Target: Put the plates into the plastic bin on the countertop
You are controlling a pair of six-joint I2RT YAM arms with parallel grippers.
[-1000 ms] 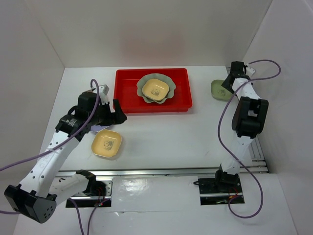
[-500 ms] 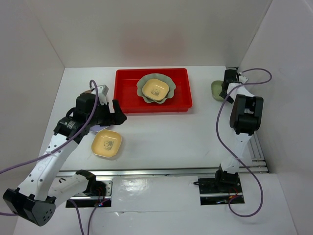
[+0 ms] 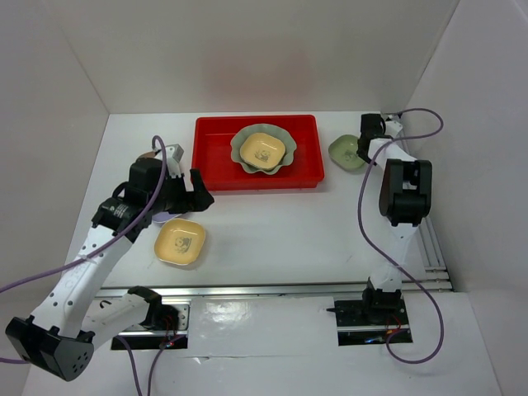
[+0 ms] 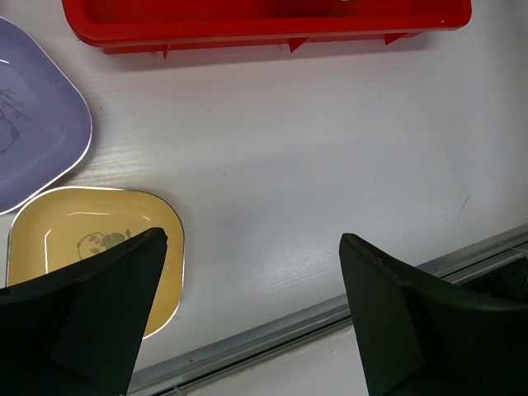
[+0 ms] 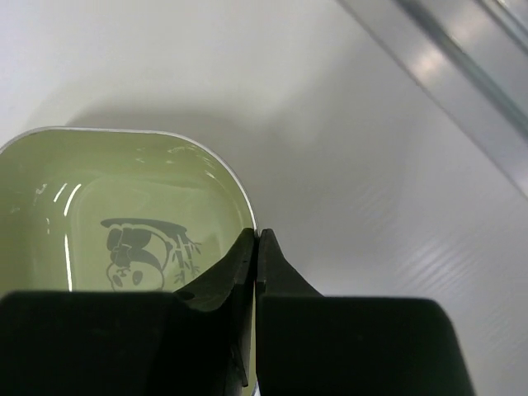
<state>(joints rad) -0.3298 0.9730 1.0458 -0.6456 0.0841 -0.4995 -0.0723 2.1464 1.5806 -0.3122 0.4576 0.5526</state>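
The red plastic bin (image 3: 214, 161) sits at the back of the white countertop (image 3: 272, 223). Inside it a yellow plate (image 3: 264, 150) rests on a large pale-green scalloped plate (image 3: 242, 151). My right gripper (image 5: 257, 237) is shut on the rim of a small green plate (image 5: 124, 198) with a panda print. From above, that green plate (image 3: 345, 152) lies just right of the bin, with the right gripper (image 3: 363, 148) at its right edge. My left gripper (image 4: 252, 239) hangs open over the counter beside a yellow plate (image 4: 74, 239) and a lavender plate (image 4: 33, 124).
White walls close in the counter on three sides. A metal rail (image 3: 272, 289) runs along the near edge, and another (image 5: 445, 66) lies close to the right arm. The left arm covers most of the lavender plate from above.
My right gripper nudged the green plate left, nearer the bin, and closed on its rim. The left arm barely moved.
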